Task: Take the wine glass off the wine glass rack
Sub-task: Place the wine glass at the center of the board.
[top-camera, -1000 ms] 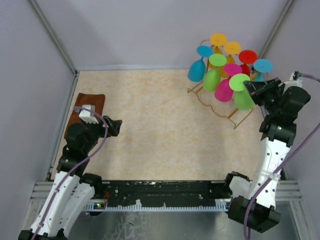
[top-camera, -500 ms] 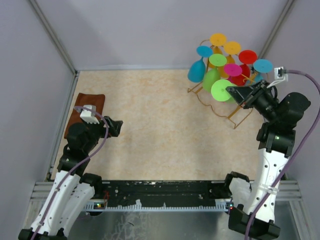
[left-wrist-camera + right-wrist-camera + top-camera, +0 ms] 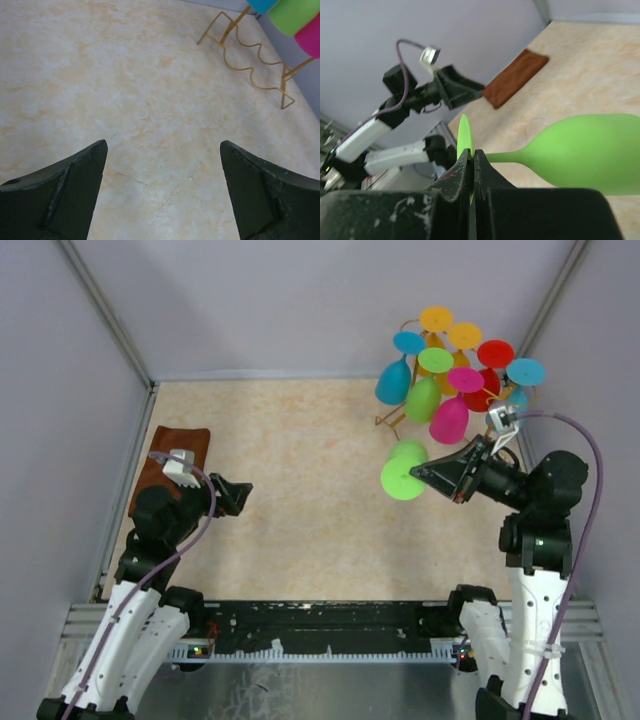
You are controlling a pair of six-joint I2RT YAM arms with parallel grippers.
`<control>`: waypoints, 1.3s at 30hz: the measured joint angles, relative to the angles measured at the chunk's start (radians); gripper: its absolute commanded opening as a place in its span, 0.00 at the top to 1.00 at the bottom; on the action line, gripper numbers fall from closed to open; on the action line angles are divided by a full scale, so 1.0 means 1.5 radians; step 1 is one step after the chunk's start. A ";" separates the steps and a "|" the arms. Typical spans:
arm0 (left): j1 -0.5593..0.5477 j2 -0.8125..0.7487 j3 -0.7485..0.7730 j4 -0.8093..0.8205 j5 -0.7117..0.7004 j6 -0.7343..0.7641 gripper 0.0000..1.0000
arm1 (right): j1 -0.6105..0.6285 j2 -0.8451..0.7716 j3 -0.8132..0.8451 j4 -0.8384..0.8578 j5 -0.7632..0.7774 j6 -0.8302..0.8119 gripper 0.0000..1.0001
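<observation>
My left gripper [image 3: 162, 150] hangs with fingers spread wide over the marbled beige tabletop [image 3: 125, 75]. Its wrist view catches the foot of the golden-yellow wavy wire rack [image 3: 250, 55]. From above, the lime-green wine glass [image 3: 403, 475] sits mid-air, off the rack. The right wrist view shows my right gripper [image 3: 472, 155] clamped at its foot.

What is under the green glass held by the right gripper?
Only bare beige table shows below the green glass, which the right gripper holds by its foot. From above, the glass covers the spot straight beneath it.
</observation>
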 measured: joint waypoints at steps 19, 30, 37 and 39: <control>-0.036 0.097 -0.012 0.231 0.381 -0.220 0.07 | 0.608 0.055 -0.246 0.097 0.428 -0.111 1.00; -0.217 0.158 -0.052 0.332 0.383 -0.259 0.23 | 0.616 0.028 -0.349 0.293 0.479 -0.080 1.00; -0.310 0.190 -0.062 0.391 0.316 -0.265 0.42 | 0.616 0.033 -0.370 0.389 0.438 -0.045 1.00; -0.317 0.190 -0.066 0.408 0.302 -0.268 0.54 | 0.616 0.033 -0.370 0.403 0.427 -0.043 1.00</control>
